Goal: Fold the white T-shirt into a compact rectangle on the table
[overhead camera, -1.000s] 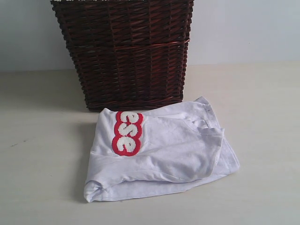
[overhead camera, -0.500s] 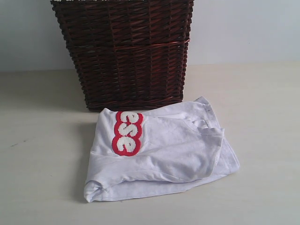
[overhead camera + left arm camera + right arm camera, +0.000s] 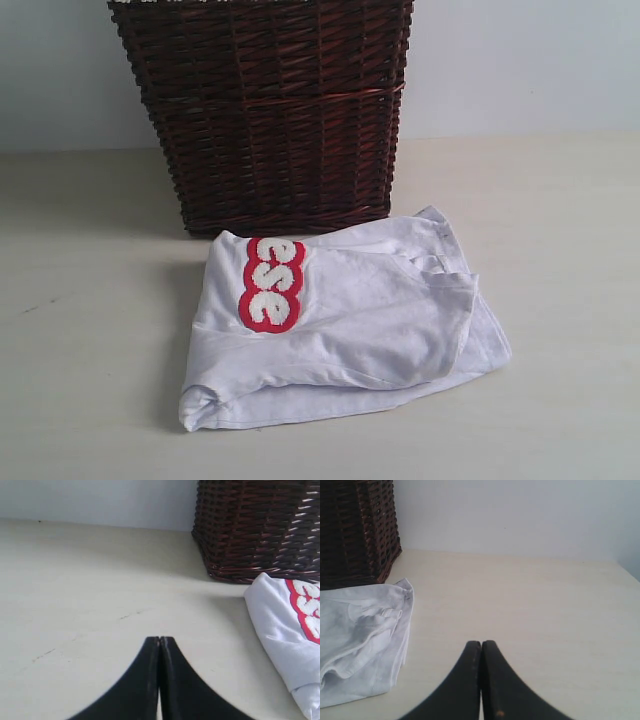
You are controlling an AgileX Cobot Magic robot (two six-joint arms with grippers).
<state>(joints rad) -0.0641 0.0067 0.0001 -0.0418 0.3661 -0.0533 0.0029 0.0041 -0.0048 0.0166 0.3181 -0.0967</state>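
The white T-shirt (image 3: 345, 325) lies folded in a rough rectangle on the table (image 3: 80, 300), just in front of the basket. Red-outlined letters "ese" (image 3: 272, 284) show on its top left. Neither arm appears in the exterior view. In the left wrist view my left gripper (image 3: 159, 639) is shut and empty over bare table, with the T-shirt (image 3: 282, 625) off to one side. My right gripper (image 3: 481, 642) is likewise shut on nothing, apart from the shirt's collar end (image 3: 365, 630).
A dark red-brown wicker basket (image 3: 265, 110) stands at the back of the table, touching the shirt's far edge; it also shows as the basket (image 3: 260, 527) and the basket (image 3: 355, 530) in the wrist views. A pale wall rises behind the table.
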